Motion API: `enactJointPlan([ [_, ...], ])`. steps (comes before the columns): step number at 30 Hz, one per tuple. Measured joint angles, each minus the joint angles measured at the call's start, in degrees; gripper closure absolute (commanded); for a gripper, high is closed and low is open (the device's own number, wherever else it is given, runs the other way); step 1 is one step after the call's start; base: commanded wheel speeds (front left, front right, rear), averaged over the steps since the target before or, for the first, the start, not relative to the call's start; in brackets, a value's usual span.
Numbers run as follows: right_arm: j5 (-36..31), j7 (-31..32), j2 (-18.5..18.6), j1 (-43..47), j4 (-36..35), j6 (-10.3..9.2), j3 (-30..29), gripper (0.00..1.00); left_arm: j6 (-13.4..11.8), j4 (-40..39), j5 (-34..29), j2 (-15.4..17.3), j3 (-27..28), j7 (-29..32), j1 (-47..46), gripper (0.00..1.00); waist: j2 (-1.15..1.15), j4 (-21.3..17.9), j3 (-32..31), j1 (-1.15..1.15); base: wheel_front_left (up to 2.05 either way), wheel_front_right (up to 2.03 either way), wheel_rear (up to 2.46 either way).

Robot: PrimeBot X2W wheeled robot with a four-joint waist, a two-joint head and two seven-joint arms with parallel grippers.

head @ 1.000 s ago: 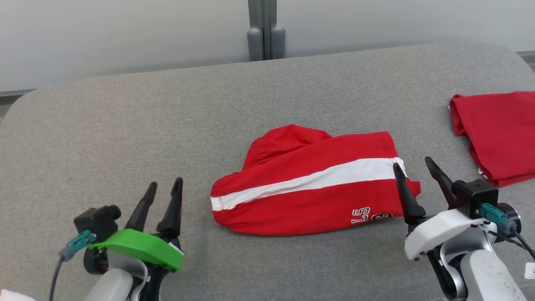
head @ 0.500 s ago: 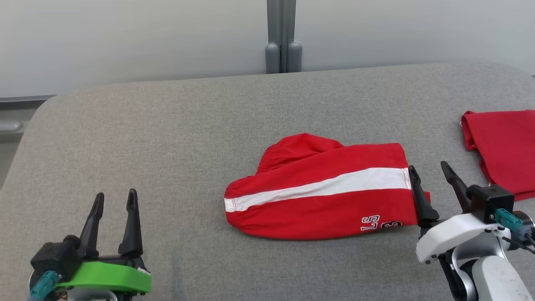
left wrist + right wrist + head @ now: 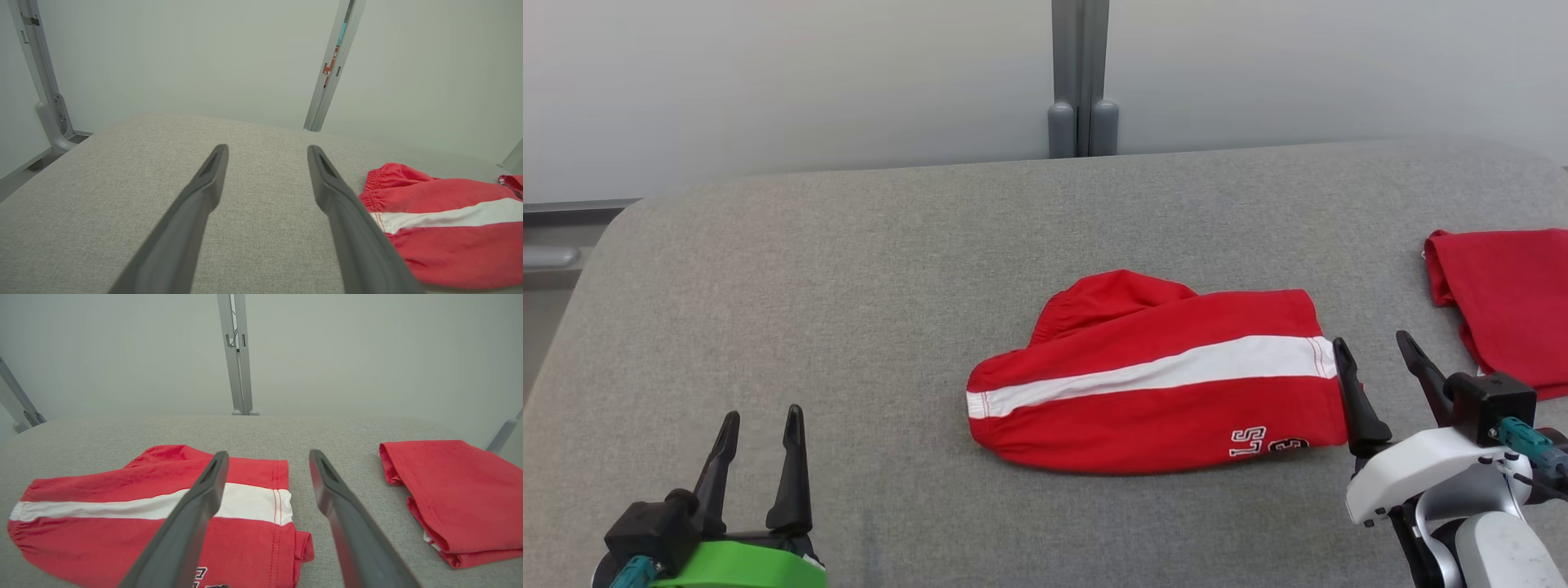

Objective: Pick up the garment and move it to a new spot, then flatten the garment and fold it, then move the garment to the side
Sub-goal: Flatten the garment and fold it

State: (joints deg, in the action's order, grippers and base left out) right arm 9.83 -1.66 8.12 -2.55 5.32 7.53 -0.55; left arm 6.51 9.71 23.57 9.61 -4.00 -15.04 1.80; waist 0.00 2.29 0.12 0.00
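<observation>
A pair of red shorts (image 3: 1160,384) lies folded on a grey fabric-covered counter (image 3: 849,269), a little right of the middle and closer to the near edge than to the far one. A broad white stripe runs along the length of the shorts, from the left end to the right end. White lettering with dark outlines sits at the near right corner. A gathered elastic waistband bulges up along the far left side.

The left end effector (image 3: 764,412) is at the near left corner of the counter, well apart from the shorts. Its two dark fingers are spread wide with only bare grey fabric between them, and it holds nothing.

The right end effector (image 3: 1371,339) is near the near edge, just beside the right end of the shorts. Its fingers are also spread wide and grip nothing. From the head view, its left finger lines up with the right edge of the shorts where the white stripe ends; whether it touches the cloth cannot be told. The gap between the two fingers is over bare counter.

A second red garment (image 3: 1511,302), folded flat, lies at the right edge of the counter, apart from the shorts. Behind the far edge stands a pale wall with a grey upright post (image 3: 1081,82).
</observation>
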Motion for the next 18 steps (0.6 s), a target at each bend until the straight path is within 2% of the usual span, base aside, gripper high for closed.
enactJointPlan([
  [18,-0.03,0.07,-0.46,-0.37,0.11,0.00,1.79,0.00,0.64,2.02,0.02,-0.13,-1.99,0.00,-0.93,0.00,0.00,-0.93,1.33,0.00,0.00,0.00,0.00],
])
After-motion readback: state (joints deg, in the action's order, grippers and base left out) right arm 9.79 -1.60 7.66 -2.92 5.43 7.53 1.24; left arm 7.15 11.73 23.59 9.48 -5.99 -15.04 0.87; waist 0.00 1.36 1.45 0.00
